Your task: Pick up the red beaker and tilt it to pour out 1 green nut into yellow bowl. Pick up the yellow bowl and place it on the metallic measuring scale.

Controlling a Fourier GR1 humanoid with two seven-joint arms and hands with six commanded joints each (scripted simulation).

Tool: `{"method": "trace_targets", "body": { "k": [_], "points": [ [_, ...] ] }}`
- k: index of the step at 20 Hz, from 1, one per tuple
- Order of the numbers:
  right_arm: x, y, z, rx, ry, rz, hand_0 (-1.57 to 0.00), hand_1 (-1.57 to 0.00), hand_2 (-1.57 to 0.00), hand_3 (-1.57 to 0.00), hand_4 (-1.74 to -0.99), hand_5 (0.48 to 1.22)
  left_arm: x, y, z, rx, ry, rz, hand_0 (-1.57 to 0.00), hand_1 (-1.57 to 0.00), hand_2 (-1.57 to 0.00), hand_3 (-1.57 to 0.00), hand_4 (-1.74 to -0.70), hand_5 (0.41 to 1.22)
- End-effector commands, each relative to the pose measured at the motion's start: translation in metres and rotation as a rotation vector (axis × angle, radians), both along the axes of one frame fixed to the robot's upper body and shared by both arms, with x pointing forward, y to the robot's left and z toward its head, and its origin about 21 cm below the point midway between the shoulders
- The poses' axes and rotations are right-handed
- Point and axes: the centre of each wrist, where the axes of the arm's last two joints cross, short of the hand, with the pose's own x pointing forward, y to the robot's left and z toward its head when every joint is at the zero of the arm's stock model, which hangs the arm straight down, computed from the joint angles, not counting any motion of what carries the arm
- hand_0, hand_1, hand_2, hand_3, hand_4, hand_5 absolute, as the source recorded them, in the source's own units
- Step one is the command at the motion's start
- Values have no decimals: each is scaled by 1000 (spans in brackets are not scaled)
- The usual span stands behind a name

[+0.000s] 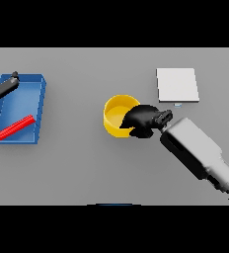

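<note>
The yellow bowl [117, 114] stands on the grey table near the middle, and I see no nut inside it. My right hand [145, 119] is at the bowl's right side, its fingers curled over the rim there. The metallic scale [177, 84], a pale square plate, lies flat at the back right, apart from the bowl. A red elongated object [14, 127], apparently the beaker on its side, lies in the blue tray [35, 101] at the left. My left hand [4, 87] hovers over the tray's far left corner with straight fingers, holding nothing.
The blue tray has raised walls and takes up the table's left edge. My right forearm [198, 148] crosses the lower right of the table towards the bowl.
</note>
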Motion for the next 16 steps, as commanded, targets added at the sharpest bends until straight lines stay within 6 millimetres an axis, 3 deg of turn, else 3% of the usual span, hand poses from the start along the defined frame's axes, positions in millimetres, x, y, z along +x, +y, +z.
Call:
{"method": "trace_targets", "body": {
  "k": [1,4,8,14,16],
  "points": [
    [3,-3,8,7,-9,-5,-1534,-1531,-1490,-1192,-1729,1212,-1,-1,-1,-2,-6,-7,1,1,1,1,-801,724],
    [2,-4,34,6,-37,1,-1552,-1551,-1506,-1377,-1731,1216,-2,3,0,9,0,-6,1,1,1,1,-798,721],
    [5,-14,69,-12,-102,-43,-1563,-1563,-1544,-1308,-1724,1219,-2,-3,-3,-5,1,-11,1,1,1,1,-800,722],
    [15,-33,86,-7,-147,-80,-1569,-1569,-1564,-1238,-1719,1220,0,1,5,12,-18,-3,1,1,1,1,-800,723],
    [24,-43,95,-17,-187,-106,-1570,-1570,-1567,-1318,-1720,1220,-2,3,8,10,-25,-4,1,1,1,1,-809,735]
  ]
}}
